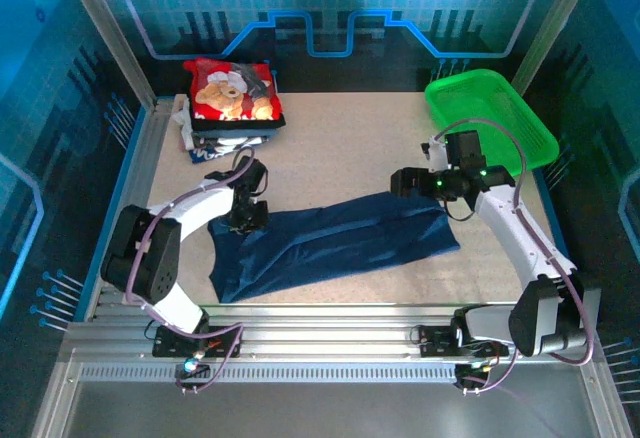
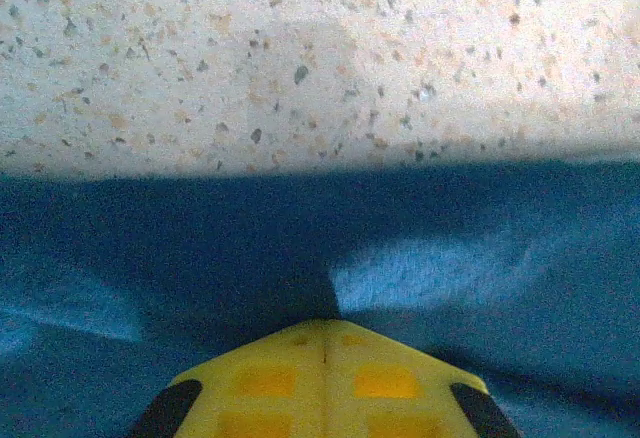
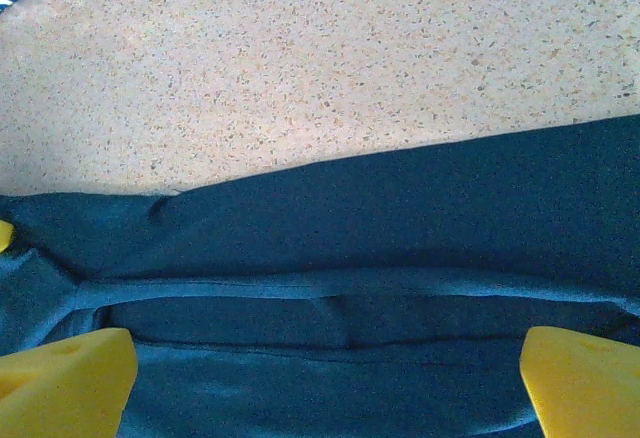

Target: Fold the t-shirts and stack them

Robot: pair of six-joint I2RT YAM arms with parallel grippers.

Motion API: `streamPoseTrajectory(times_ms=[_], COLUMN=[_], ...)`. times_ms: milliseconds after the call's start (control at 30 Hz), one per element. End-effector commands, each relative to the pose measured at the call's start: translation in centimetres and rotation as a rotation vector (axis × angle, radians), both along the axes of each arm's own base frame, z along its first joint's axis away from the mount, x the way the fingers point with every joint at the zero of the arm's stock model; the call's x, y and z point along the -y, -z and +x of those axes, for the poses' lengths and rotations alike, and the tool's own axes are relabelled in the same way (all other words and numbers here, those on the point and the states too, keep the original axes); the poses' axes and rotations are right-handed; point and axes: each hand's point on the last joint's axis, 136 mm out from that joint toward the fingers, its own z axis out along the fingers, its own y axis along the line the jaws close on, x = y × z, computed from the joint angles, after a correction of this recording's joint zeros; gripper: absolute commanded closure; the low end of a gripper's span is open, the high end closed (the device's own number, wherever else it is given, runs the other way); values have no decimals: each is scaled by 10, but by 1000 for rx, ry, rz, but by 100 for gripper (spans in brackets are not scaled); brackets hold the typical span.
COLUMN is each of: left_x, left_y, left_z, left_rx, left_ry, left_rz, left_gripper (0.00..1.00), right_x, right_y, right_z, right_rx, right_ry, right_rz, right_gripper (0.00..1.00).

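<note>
top: overhead, whole table (image 1: 340,163) | 2 wrists: close on navy t-shirt (image 3: 400,218)

Table (image 1: 340,153): open lane across the upper centre of the frame, and a bare strip along the lower edge.
Obstacles: folded shirt stack (image 1: 232,103), upper left; green basket (image 1: 490,118), upper right; navy t-shirt (image 1: 330,243), spread across the centre.

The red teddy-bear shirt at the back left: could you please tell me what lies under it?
The red teddy-bear shirt lies on a stack of folded shirts; only their dark and white edges show along its near side. Their number and prints are covered.
</note>
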Motion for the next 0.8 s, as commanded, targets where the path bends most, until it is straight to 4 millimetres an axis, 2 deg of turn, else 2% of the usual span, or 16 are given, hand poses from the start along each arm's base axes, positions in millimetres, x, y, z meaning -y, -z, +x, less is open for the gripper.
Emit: streamPoseTrajectory(times_ms=[0,200,367,500,667,767], left_x=[13,46,77,104,119,132], left_y=[-19,-37,-44,-40,-22,-18], left_z=[-13,-38,-62,-86,-115,-127], left_rx=[42,74,80,59,1,-8], left_ry=[56,128,171,211,234,250], left_rz=[-50,-98,-160,-208,-211,-245], left_gripper=[97,100,100,100,100,98], right_x=[0,0,1,-1,-3,-3], right_y=[-5,0,3,8,13,17], right_z=[-3,3,8,9,8,8], right_rx=[5,-11,-24,-39,-55,-65], right_ry=[5,28,35,36,32,33], right_rz=[0,4,0,5,12,13], right_gripper=[0,0,0,0,0,0])
